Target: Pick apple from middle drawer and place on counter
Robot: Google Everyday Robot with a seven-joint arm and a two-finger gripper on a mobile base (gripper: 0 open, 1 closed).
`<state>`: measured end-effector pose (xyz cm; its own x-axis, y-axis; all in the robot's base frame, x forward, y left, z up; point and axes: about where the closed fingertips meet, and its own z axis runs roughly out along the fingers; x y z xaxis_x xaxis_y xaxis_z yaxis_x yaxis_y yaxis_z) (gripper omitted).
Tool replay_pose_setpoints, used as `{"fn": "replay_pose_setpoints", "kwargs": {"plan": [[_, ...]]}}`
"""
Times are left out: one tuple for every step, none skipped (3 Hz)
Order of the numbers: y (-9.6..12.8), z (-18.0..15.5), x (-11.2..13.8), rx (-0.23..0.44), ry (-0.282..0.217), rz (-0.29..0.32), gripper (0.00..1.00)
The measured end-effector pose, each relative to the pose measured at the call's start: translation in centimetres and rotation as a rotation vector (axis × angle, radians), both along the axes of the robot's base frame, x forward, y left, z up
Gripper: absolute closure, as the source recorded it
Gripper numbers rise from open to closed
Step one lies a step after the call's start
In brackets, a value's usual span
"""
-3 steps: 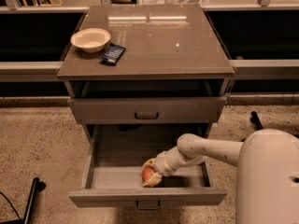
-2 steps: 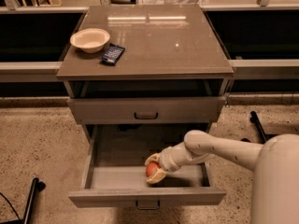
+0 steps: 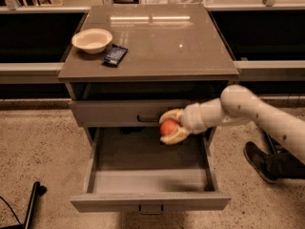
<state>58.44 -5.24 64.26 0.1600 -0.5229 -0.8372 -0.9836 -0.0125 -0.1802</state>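
My gripper [image 3: 170, 126] is shut on the small red-orange apple [image 3: 167, 127], one pale finger above it and one below. It holds the apple in the air above the back of the open middle drawer [image 3: 147, 177], level with the closed drawer front [image 3: 124, 112] above. The drawer is pulled out and its grey floor shows nothing in it. The glossy grey-brown counter [image 3: 157, 42] lies above and behind the gripper. My white arm [image 3: 248, 111] reaches in from the right.
A cream bowl [image 3: 92, 40] and a dark blue packet [image 3: 116, 55] sit on the counter's left part. A dark shoe [image 3: 259, 162] stands on the speckled floor at the right. A black leg [image 3: 32, 202] is at the lower left.
The gripper has risen with the apple from the drawer floor to the level of the upper drawer front. The view of the cabinet has stayed the same.
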Motion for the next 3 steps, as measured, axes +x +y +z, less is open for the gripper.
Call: {"fn": "replay_pose_setpoints", "kwargs": {"plan": [[-2.4, 7.9, 2.1, 0.038, -0.047, 0.026, 1.00], [-3.4, 15.9, 3.3, 0.061, -0.124, 0.090, 1.00], [-3.9, 21.0, 4.2, 0.089, -0.181, 0.125, 1.00]]}}
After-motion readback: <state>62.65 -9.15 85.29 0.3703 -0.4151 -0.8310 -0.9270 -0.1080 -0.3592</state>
